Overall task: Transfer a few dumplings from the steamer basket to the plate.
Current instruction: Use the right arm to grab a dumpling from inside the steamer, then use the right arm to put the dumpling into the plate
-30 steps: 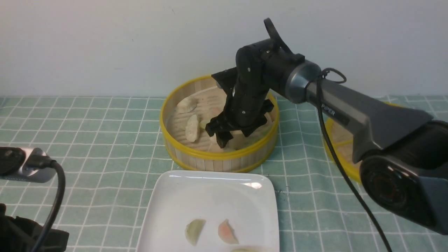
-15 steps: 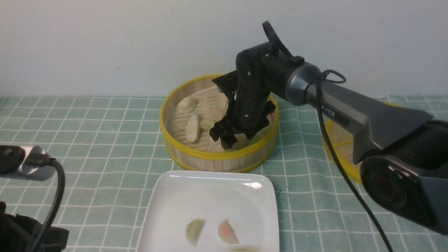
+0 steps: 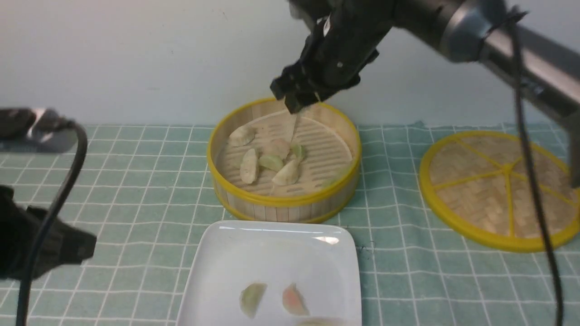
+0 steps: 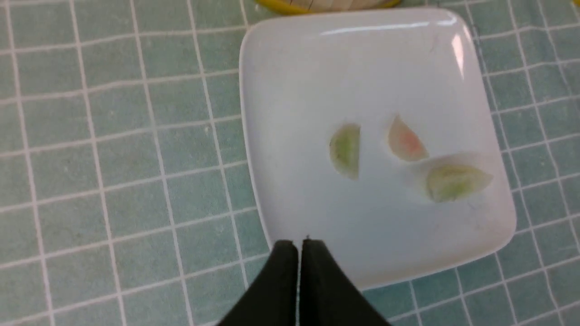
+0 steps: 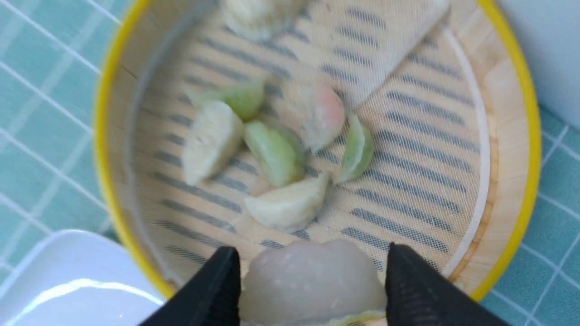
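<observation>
Fingertips of the right gripper pinch a pale dumpling above the basket; the left gripper's are closed. It looks light, soft and easily squashed, best gripped gently across its plump middle. Nearer, the smooth plate, with three dumplings, sits on checked cloth.

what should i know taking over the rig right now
right claw: shut on a dumpling, held up over the basket
left claw: shut, nothing in it, by the plate
done: three dumplings on the plate, which sits in front of the basket
left: set the held one on the plate; more remain in the basket if wanted
</observation>
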Controlling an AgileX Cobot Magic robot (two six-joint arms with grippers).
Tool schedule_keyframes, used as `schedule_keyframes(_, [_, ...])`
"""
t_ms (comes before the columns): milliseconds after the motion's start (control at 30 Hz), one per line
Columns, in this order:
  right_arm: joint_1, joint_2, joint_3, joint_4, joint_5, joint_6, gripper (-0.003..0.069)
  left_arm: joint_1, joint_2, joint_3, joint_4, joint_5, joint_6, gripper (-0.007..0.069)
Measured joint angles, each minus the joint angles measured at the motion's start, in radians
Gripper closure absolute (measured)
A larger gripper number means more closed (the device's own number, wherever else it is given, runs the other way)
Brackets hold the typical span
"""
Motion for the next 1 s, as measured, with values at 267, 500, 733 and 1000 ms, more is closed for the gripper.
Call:
schedule_keyframes(267, [0.033,-0.274,0.434,0.164,0.001,-0.091,0.0287,-0.029,0.396,-0.273,-0.062,0.003,0.111,0.0631])
schedule_keyframes(500, [0.066,-0.243,0.751,0.196,-0.011,-0.132,0.0287,-0.164,0.664,-0.469,-0.012,-0.019,0.118,0.0631])
schedule_keyframes(733, [0.070,-0.147,0.793,0.198,-0.105,-0.136,0.0284,-0.233,0.870,-0.627,0.032,-0.103,0.125,0.0517])
schedule_keyframes(1000, [0.070,-0.116,0.795,0.199,-0.104,-0.134,0.0133,-0.237,1.066,-0.767,0.046,-0.218,0.098,0.0218])
